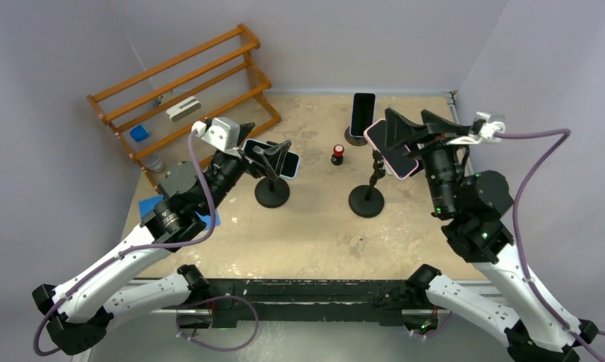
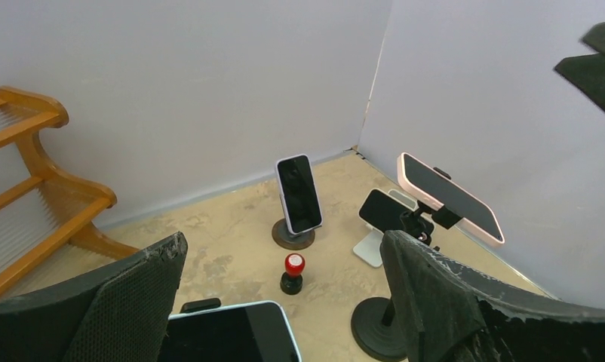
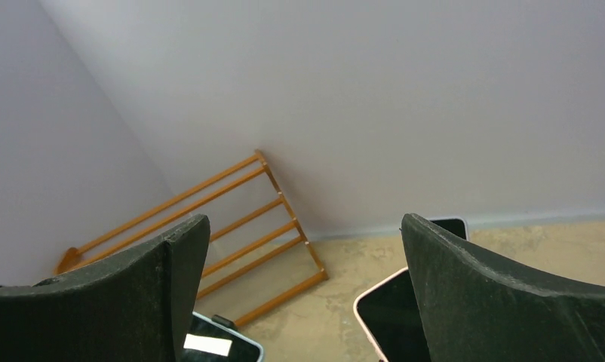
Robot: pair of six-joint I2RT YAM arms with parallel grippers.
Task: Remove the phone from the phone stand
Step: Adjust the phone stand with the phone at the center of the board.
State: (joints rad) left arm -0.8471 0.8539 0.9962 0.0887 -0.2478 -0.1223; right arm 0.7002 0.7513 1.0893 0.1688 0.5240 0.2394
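Two clamp stands on black round bases each hold a phone. The light-blue-cased phone (image 1: 278, 160) (image 2: 231, 332) sits on the left phone stand (image 1: 272, 193), and my left gripper (image 1: 271, 147) (image 2: 283, 243) hangs open well above it, not touching. The pink-cased phone (image 1: 394, 157) (image 3: 386, 317) sits tilted on the right phone stand (image 1: 366, 200). My right gripper (image 1: 405, 115) (image 3: 305, 226) is open over its upper edge; the phone's right side is hidden behind the right finger (image 3: 503, 294).
A third phone (image 1: 362, 113) leans on a round base at the back wall. A red-capped stamp (image 1: 337, 154) stands between the stands. A dark phone on a white stand (image 2: 385, 219) sits near the right wall. A wooden rack (image 1: 186, 90) fills the back left.
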